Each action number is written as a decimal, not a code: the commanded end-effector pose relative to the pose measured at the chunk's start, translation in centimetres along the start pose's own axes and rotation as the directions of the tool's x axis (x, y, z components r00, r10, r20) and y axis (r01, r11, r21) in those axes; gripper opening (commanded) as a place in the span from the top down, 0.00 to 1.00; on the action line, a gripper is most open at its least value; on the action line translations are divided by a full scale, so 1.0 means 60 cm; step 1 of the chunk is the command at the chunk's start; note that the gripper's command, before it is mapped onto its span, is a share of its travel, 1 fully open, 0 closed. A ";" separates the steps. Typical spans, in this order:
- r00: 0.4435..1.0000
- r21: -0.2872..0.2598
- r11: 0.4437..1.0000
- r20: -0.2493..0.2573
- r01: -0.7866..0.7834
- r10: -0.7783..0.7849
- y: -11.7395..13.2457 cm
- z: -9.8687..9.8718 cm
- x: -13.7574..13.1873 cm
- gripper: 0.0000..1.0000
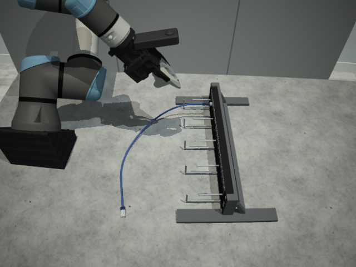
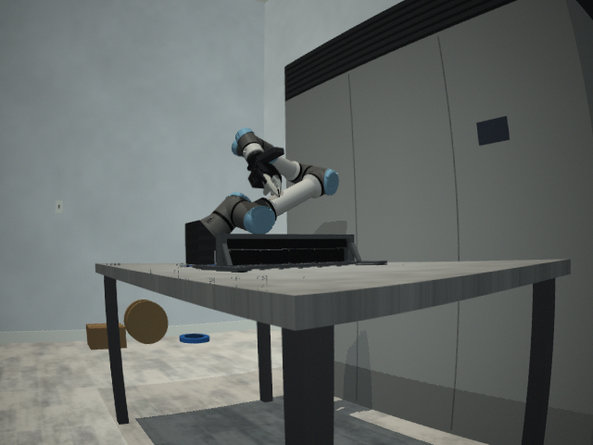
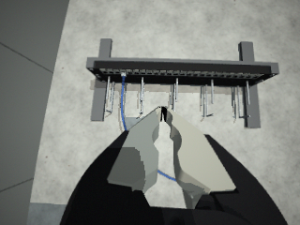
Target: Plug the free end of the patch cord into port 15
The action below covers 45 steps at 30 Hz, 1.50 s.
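Note:
The blue patch cord (image 1: 122, 169) (image 3: 123, 100) runs from a port near the far left end of the rack (image 1: 232, 198) (image 3: 183, 63) (image 2: 287, 236) and curves over the table. Its free plug (image 1: 124, 212) lies on the table at the near end, well away from the rack; it is outside the wrist view. Which way its latch faces is too small to tell. The rack stands upright on its two feet. My gripper (image 1: 179, 87) (image 2: 278, 195) (image 3: 162, 107) is shut and empty, high above the table beyond the plugged end of the cord.
Several metal cable-guide prongs (image 1: 201, 173) (image 3: 204, 100) stick out from the rack's port side. The rack's feet (image 1: 198, 216) (image 3: 97, 103) reach out at both ends. A grey cabinet wall (image 1: 178, 37) (image 2: 402, 191) stands behind the table (image 2: 431, 282).

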State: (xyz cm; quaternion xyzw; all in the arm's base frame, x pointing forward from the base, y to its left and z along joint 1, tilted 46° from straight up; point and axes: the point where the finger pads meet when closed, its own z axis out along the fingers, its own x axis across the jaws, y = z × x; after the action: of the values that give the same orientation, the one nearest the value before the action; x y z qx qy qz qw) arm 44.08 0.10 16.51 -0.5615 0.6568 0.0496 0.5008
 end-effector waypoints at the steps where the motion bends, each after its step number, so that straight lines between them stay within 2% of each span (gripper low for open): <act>1: 1.000 0.001 1.000 0.000 0.000 0.000 -0.001 0.000 0.001 1.00; 23: 1.000 0.001 1.000 0.000 0.000 0.000 -0.001 0.021 0.001 1.00; 45: 1.000 0.001 1.000 0.000 0.000 0.000 -0.001 0.086 0.001 1.00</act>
State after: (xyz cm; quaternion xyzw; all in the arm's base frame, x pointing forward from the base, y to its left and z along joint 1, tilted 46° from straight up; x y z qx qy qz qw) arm 46.67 2.88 14.33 -0.5619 0.6558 0.0506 0.5017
